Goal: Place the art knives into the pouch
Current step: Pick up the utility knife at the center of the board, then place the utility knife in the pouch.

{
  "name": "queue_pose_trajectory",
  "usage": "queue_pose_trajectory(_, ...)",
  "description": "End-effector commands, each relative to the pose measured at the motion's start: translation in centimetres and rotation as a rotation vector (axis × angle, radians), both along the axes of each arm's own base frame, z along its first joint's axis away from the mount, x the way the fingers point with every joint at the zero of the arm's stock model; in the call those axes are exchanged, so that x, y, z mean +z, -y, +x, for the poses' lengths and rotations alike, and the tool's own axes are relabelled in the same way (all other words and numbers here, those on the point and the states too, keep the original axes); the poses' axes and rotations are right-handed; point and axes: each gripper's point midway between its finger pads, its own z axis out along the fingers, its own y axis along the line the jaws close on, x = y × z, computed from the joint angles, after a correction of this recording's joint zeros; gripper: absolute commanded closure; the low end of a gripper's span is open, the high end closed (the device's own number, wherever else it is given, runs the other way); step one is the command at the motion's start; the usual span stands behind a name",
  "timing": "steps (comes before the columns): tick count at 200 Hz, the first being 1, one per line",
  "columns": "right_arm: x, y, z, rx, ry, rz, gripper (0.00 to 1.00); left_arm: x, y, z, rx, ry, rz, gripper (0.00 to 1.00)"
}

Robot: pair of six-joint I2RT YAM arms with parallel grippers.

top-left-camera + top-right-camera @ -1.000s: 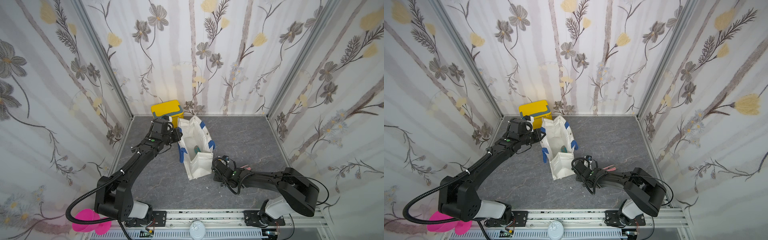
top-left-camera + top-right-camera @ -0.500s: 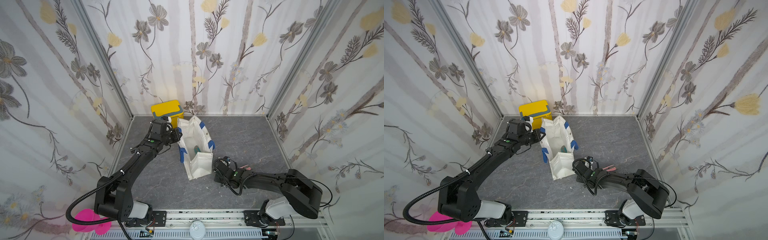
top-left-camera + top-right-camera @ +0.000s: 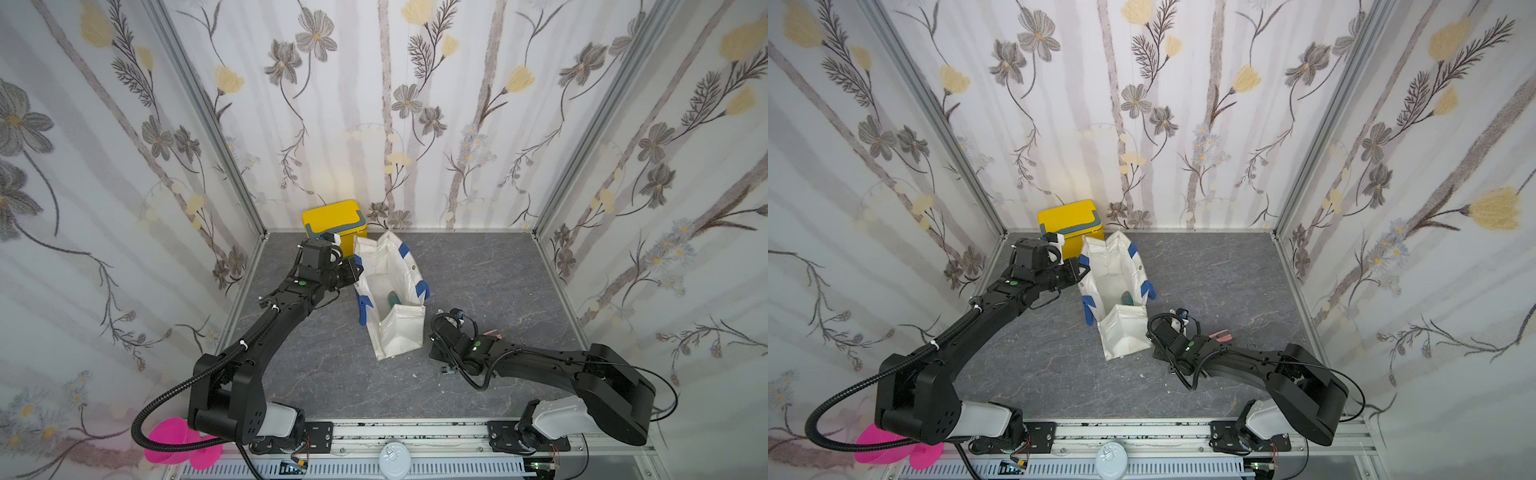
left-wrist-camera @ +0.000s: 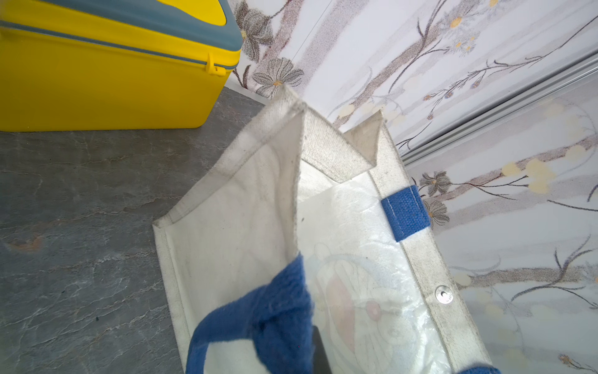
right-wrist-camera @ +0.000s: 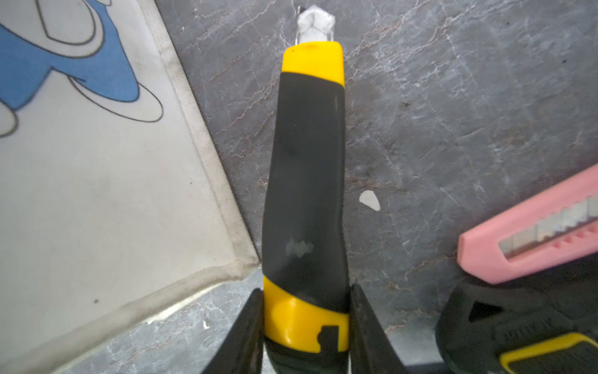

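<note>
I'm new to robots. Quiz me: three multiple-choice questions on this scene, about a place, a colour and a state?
1. The yellow box sits: A. at the back, beside the pouch B. inside it C. at the front edge
2. The right claw holds an art knife that is: A. pink B. black and yellow C. green
3. The pouch's mouth is: A. snapped shut B. folded flat C. open

A: both top views show it there.
B: the right wrist view shows its handle.
C: the left claw grips its strap, and the inside is visible.
</note>
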Motion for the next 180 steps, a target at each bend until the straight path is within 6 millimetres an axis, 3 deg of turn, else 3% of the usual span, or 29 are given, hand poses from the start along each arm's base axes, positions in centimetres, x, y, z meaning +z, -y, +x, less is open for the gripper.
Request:
queue_pose_trajectory(1, 1.3, 0.3, 1.0, -0.061, 0.049, 0.026, 0.66, 1.3, 0.4, 0.3, -0.01, 0.043, -0.041, 1.0)
queue_pose_trajectory(74, 5.8, 1.2, 2.4, -0.114, 0.173, 0.071, 0.67, 1.3, 0.2, 0.2, -0.008, 0.044, -0.042, 1.0)
queue_pose_trajectory(119, 10.2, 1.8, 3.4, -0.108, 0.292, 0.059, 0.69, 1.3, 0.2, 0.3, -0.006, 0.044, -0.041, 1.0)
queue_pose_trajectory(124, 11.9, 1.3, 3.9, -0.108, 0.321, 0.085, 0.69, 1.3, 0.2, 0.3, -0.007, 0.043, -0.041, 1.0)
queue_pose_trajectory(180, 18.5, 0.4, 5.6, -0.075, 0.459, 0.069, 0.71, 1.2, 0.1, 0.3, -0.005, 0.042, -0.04, 1.0)
